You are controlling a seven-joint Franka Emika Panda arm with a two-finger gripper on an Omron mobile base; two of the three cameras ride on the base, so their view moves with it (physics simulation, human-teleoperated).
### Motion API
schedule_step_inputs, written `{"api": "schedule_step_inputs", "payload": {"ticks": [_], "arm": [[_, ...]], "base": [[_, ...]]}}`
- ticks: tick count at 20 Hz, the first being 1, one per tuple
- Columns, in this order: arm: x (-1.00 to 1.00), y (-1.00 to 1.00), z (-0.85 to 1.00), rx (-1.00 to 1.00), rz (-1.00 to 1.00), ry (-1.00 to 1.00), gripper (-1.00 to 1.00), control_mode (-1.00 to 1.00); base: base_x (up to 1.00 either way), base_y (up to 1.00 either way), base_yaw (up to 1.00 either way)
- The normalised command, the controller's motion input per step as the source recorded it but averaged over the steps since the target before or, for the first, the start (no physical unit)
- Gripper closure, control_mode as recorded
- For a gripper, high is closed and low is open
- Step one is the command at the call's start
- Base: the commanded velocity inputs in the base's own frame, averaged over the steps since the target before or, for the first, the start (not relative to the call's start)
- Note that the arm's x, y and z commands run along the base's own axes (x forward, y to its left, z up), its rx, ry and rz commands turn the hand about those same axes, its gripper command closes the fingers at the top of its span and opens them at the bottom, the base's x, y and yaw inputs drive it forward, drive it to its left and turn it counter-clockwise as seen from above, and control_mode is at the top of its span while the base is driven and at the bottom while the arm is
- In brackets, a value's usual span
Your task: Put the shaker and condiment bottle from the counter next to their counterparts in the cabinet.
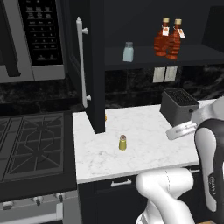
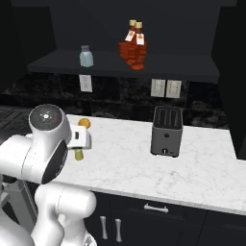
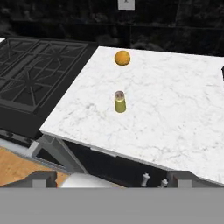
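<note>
Gripper (image 3: 112, 177): jaws standing wide apart, grasping nothing, looking down over the counter's front edge | shaker (image 3: 120, 101): standing upright on the counter (image 3: 175, 113), long axis vertical, lying straight ahead of the gripper, nearer than the orange (image 3: 122, 57) | likely move: advancing onto the shaker.

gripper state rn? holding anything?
Gripper: open, holding nothing. The small yellow-olive shaker with a grey cap stands on the white marble counter, ahead of the hand.
</note>
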Motion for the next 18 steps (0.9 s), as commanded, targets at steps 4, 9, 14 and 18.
{"api": "schedule_step_inputs", "payload": {"ticks": [4,9,14,18], "arm": [[0.14,0.02,-0.73,-0.13,0.11,-0.03,-1.0,-1.0],[0.25,0.0,-0.5,0.0,0.25,-0.21,-1.0,-1.0],[0.3,0.02,-0.67,0.0,0.35,-0.14,-1.0,-1.0],[0.48,0.22,-0.66,0.0,0.23,-0.05,-1.0,-1.0]], "base": [[0.0,0.0,0.0],[0.0,0.0,0.0],[0.0,0.0,0.0],[0.0,0.0,0.0]]}}
